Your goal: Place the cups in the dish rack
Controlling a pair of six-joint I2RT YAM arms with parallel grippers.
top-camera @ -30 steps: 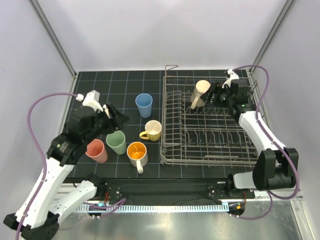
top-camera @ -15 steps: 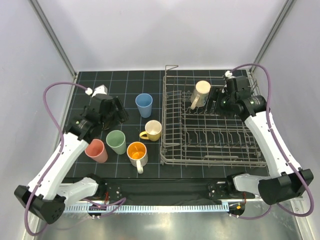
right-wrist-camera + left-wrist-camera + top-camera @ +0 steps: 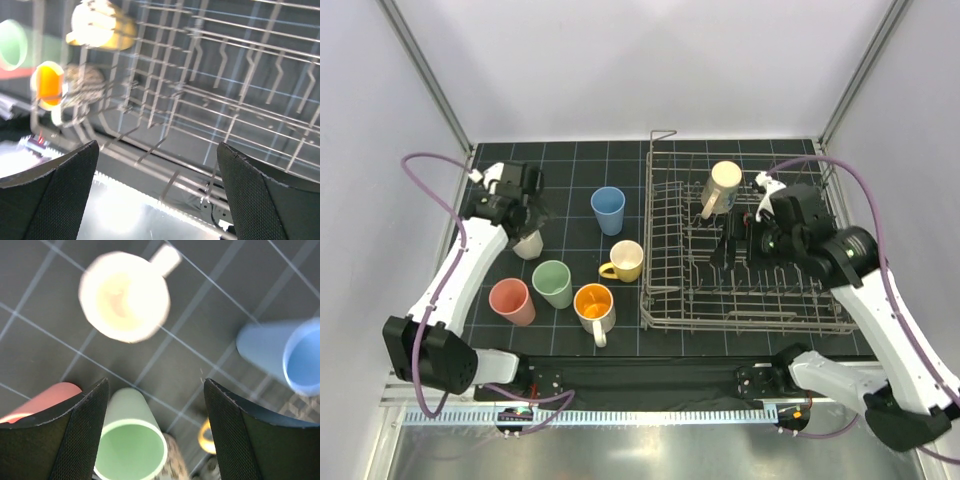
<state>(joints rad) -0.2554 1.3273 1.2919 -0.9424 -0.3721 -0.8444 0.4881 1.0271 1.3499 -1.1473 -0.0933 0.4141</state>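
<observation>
My left gripper (image 3: 530, 213) hangs open and empty over the mat's left side, just behind a white mug (image 3: 528, 244). The left wrist view shows that white mug (image 3: 124, 296) ahead, with a pale green cup (image 3: 131, 445), a pink cup (image 3: 40, 400) and a blue cup (image 3: 285, 352) around my open left gripper (image 3: 156, 435). A yellow mug (image 3: 623, 260) and an orange-inside mug (image 3: 593, 305) stand left of the dish rack (image 3: 665, 310). A cream cup (image 3: 723, 185) leans on tines at the rack's back. My right gripper (image 3: 738, 238) hovers wide open over the rack (image 3: 240, 75), holding nothing.
The blue cup (image 3: 608, 210), green cup (image 3: 553, 283) and pink cup (image 3: 512, 301) stand upright on the black gridded mat (image 3: 570, 165). White walls close in the sides and back. The right wrist view catches the yellow mug (image 3: 102, 25) through the rack wires.
My right gripper opened wider and drew away from the cream cup toward the rack's middle. My left gripper swung back and left, uncovering the white mug.
</observation>
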